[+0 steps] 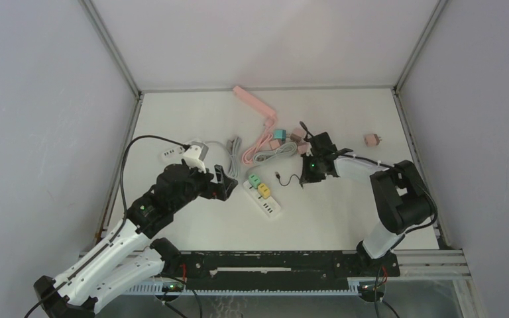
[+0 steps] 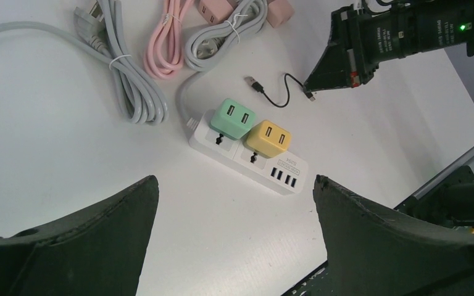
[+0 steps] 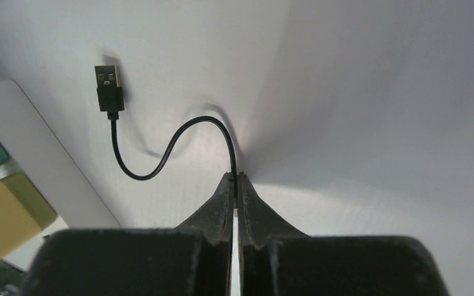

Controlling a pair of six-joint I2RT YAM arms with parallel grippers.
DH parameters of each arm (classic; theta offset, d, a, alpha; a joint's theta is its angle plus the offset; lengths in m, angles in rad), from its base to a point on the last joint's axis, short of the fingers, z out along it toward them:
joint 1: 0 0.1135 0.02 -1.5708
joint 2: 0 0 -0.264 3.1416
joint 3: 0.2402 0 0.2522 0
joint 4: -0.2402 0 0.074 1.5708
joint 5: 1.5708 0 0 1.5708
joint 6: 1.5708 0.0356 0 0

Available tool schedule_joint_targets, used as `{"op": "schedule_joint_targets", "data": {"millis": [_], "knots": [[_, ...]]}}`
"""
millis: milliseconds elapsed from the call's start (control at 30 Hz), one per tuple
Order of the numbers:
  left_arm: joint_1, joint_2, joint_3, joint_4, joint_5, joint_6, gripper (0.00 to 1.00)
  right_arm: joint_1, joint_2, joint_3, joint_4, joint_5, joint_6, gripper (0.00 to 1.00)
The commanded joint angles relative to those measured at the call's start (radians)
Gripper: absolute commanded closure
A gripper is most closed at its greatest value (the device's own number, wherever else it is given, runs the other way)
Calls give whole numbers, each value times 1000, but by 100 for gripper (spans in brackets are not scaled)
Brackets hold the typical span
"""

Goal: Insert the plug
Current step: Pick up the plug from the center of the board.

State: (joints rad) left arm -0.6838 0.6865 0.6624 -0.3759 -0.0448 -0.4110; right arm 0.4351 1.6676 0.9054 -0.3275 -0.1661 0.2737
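Cable (image 3: 160, 161) pinched in right claw (image 3: 235, 185), plug (image 3: 108, 86) lying free ahead

It was a robotics lab test cell: a bare white counter (image 1: 344, 218) boxed in by plain pale wall panels (image 1: 33, 99) on metal frame posts (image 1: 111, 46), with a left arm (image 1: 116, 242) and a right arm (image 1: 397, 199) bolted to a black rail (image 1: 272, 264) along the frame's bottom edge.

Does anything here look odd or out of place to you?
Yes. The right gripper is shut on the black cable at the end far from its USB plug. The plug lies loose, apart from the power strip. Nothing looks damaged.
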Motion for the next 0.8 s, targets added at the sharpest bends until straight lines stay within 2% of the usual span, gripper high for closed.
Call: {"op": "schedule_joint_targets", "data": {"millis": [0,367,533,767], "knots": [[6,-4,35,51,34,-13,2,-98,-75,-71,81,-200,104,96],[6,27,18,112,93,-69,2,-194,-157,-216,337,-486,229,100],[6,56,18,155,116,-102,2,-194,-192,-255,435,-533,286,100],[6,116,38,202,169,-98,2,-194,-280,-270,453,-546,304,100]]}}
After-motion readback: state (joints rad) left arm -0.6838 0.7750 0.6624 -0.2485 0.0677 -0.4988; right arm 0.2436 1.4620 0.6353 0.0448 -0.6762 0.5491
